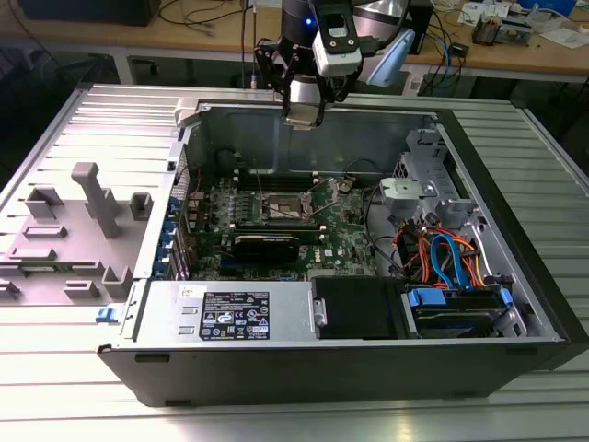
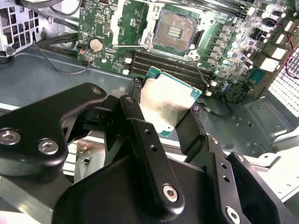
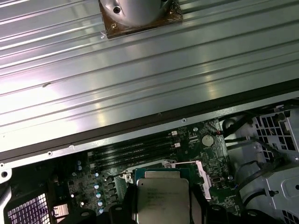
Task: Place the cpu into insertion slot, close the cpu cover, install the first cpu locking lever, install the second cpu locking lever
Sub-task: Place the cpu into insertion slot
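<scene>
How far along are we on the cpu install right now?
Nothing looks finished yet. In hand: in the second wrist view the pincer is shut on the cpu, held in the air above the open computer case. The insertion slot lies bare, its contacts exposed and nothing closed over it. So all four steps of the task are left, starting with seating the chip.

- cpu [image 2: 168, 109]: silvery-grey metal top, dull and faintly smudged.
- tool [image 2: 166, 99]: matt black, smooth.
- insertion slot [image 2: 175, 30]: bright metal rim, dark centre.
- tabletop [image 3: 140, 70]: ribbed metal with a glossy sheen.
</scene>
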`<state>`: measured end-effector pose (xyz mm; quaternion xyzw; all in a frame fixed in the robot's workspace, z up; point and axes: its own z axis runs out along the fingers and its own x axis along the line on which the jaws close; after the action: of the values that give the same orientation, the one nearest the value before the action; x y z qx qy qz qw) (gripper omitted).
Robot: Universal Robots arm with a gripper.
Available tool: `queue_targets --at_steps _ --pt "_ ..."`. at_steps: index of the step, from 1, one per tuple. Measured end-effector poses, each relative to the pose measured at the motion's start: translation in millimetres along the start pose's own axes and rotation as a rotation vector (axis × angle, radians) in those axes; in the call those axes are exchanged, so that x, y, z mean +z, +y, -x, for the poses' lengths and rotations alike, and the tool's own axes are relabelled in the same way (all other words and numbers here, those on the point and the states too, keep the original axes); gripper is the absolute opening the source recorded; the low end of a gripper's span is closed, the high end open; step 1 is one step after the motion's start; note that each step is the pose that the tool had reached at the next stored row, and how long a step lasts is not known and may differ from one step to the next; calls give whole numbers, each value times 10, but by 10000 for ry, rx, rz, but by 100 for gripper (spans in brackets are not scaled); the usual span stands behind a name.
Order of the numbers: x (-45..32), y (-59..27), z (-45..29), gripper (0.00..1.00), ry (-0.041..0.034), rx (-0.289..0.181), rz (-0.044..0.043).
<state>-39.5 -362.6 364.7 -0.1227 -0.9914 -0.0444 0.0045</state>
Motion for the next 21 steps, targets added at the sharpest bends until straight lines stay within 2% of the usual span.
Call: queue_targets --at_steps 8,10,21 --pt "9 -6 2 55 -98 1117 13" --pt "10 -7 3 55 -112 1272 12" --pt "10 -7 3 55 -116 1304 14"
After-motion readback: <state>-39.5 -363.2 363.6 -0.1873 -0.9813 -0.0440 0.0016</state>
